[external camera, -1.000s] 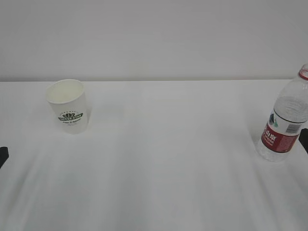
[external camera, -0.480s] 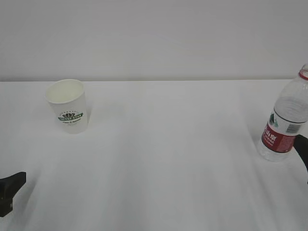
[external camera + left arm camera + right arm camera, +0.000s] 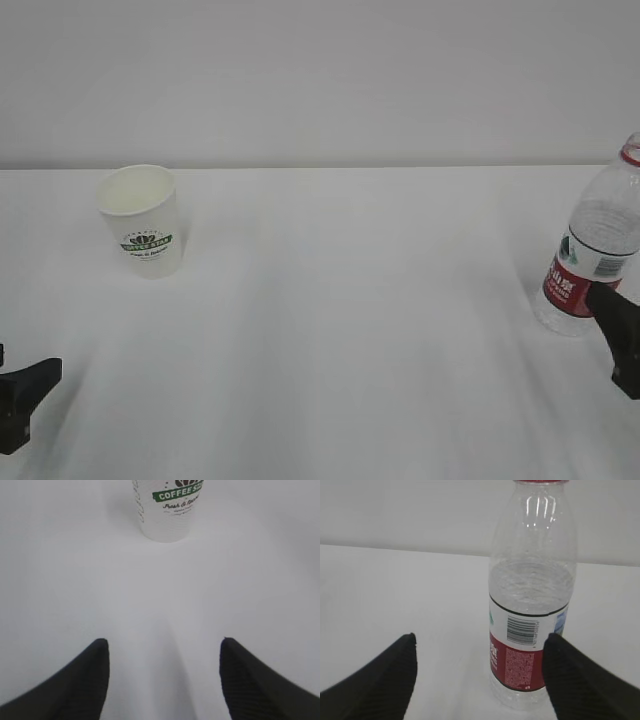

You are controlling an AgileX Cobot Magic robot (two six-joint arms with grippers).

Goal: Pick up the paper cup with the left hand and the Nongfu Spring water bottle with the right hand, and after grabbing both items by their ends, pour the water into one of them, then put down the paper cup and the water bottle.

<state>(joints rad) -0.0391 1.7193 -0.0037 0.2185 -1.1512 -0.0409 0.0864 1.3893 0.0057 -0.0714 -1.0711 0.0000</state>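
I see both grippers, left gripper [image 3: 162, 680] and right gripper [image 3: 480, 675], open and empty, the paper cup [image 3: 142, 220] and the Nongfu Spring water bottle [image 3: 592, 245] stand untouched on the counter [image 3: 350, 330], so grasping, pouring and putting down all remain.

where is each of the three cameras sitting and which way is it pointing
Exterior view: raised in front of the table, looking down at a slant toward the wall; left hand and right hand at the edges.
Left wrist view: on the left arm, facing the paper cup; open fingers frame it.
Right wrist view: low, facing the Nongfu Spring water bottle; open fingers show.
Shared: the exterior view also shows both the cup and the bottle.
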